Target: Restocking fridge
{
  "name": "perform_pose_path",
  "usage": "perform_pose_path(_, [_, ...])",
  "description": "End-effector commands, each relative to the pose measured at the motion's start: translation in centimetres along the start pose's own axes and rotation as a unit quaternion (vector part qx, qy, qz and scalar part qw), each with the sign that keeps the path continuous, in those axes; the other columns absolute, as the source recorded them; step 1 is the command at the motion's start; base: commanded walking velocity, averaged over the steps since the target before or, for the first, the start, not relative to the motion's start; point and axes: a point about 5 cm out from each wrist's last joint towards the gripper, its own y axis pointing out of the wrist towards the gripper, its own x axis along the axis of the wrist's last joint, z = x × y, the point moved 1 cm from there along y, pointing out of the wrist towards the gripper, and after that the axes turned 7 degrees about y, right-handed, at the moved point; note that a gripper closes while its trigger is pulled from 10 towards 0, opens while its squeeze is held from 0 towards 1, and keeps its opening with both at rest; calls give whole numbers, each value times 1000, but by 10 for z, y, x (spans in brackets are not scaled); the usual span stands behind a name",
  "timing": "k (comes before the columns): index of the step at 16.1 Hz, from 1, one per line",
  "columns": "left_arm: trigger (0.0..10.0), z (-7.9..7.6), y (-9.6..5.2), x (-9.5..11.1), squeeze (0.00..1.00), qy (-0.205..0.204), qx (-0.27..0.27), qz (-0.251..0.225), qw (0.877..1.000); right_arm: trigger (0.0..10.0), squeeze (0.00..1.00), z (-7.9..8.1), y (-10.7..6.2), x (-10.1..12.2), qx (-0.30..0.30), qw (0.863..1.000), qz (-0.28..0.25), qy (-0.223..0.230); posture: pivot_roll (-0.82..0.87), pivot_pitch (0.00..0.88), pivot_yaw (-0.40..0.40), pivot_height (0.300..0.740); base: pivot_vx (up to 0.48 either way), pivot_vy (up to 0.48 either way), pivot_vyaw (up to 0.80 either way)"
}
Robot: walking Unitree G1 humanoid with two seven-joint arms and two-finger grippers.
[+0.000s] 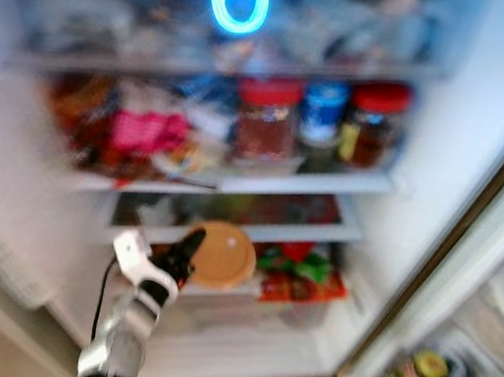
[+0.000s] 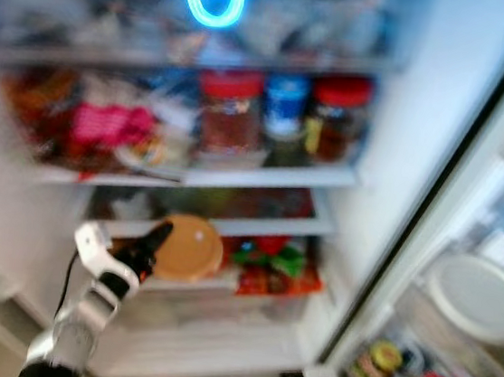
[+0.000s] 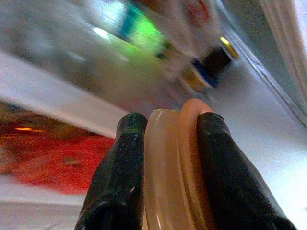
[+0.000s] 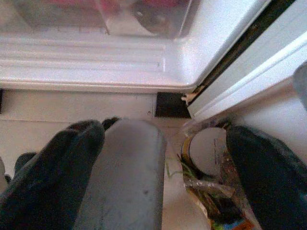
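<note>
Silver left arm (image 1: 121,342), white wrist, black-fingered end effector (image 1: 189,247)

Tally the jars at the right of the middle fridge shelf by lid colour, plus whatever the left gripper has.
Red-lidded jars: 2
Blue-lidded jar: 1
Tan round container, clamped on edge in the left gripper in front of the lower shelf: 1
Total: 4
Views are blurred; the other shelf items are too smeared to count.

three jars (image 1: 319,123) are sitting in a row on the middle fridge shelf (image 1: 262,182), two with red lids and one blue, and one tan round lid (image 1: 223,255) is showing lower down.
</note>
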Motion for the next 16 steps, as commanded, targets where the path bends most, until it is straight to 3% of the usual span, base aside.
perform_pose_path(1, [10000, -10, 4, -4, 0, 4, -14, 6, 1000, 10000, 0, -9, -6, -22, -8, 999, 53, 0, -92, 0, 58, 619, 0, 0, 0])
perform_pose_path(4, [10000, -10, 6, 1, 0, -11, -10, -10, 1000, 10000, 0, -8, -6, -22, -7, 999, 53, 1, -97, 0, 59, 619, 0, 0, 0])
perform_pose_path(7, [10000, -5, 13, 19, 0, -22, 10, -54, 998, 10000, 0, -8, -6, -22, -2, 999, 54, 2, -95, 0, 53, 619, 0, 0, 0])
perform_pose_path(16, [10000, 19, 44, 59, 0, 4, 100, -104, 990, 10000, 0, -6, -7, -23, 21, 998, 58, 10, -125, 0, 44, 619, 0, 0, 0])
